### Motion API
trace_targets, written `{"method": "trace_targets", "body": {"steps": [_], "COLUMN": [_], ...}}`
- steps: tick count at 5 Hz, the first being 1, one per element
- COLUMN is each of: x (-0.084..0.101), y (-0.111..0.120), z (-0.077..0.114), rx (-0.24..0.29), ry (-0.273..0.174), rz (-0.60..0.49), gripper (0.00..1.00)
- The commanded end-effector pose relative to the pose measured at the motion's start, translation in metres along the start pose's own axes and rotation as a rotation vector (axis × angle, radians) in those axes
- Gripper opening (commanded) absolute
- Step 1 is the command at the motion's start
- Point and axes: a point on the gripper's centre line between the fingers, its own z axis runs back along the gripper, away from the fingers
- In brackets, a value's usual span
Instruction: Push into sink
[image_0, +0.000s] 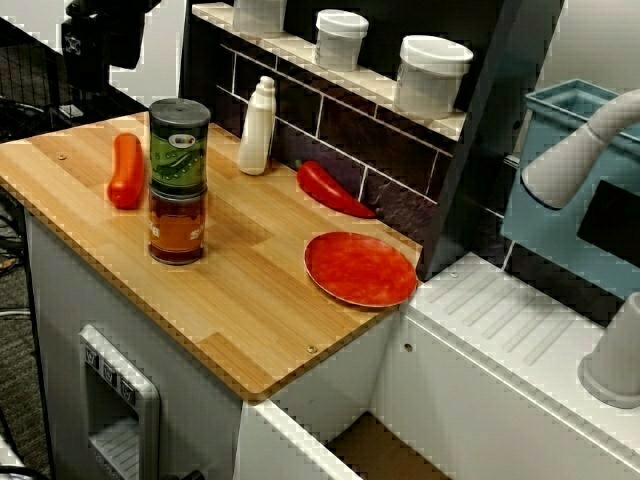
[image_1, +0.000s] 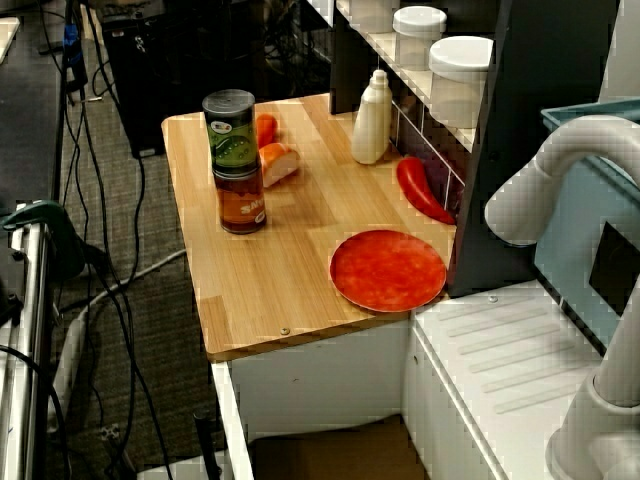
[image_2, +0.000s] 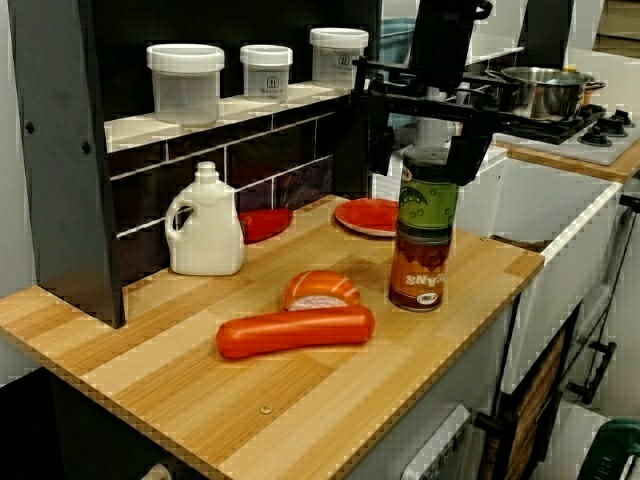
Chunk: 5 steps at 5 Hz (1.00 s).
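The tool (image_2: 422, 172) was held spread beside the jars (image_2: 425, 250). The sink (image_0: 480, 320) was seen past the counter (image_2: 300, 400) end.

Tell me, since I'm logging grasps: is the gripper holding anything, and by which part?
Nothing is clearly held. The gripper hangs open beside the spice jar, its fingers clear of the lid.

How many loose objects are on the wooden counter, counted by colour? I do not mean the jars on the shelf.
Red or orange: 4: sausage, salmon piece, pepper, plate
White: 1: bottle
Green and brown: 1: stacked spice jars
Total: 6
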Motion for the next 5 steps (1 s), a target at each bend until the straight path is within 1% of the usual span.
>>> {"method": "trace_targets", "body": {"steps": [1, 2, 3, 4, 5], "x": [0.008, 0.009, 0.01, 0.012, 0.014], "y": [-0.009, -0.009, -0.002, 0.008, 0.017], "z": [-0.007, -0.016, -0.027, -0.042, -0.058], "rx": [0.03, 0.022, 0.026, 0.026, 0.025], "ry": [0.014, 0.024, 0.036, 0.063, 0.078], "rz": [-0.011, 0.004, 0.024, 0.038, 0.063], "gripper": [1.0, 1.0, 1.0, 1.0, 1.0]}}
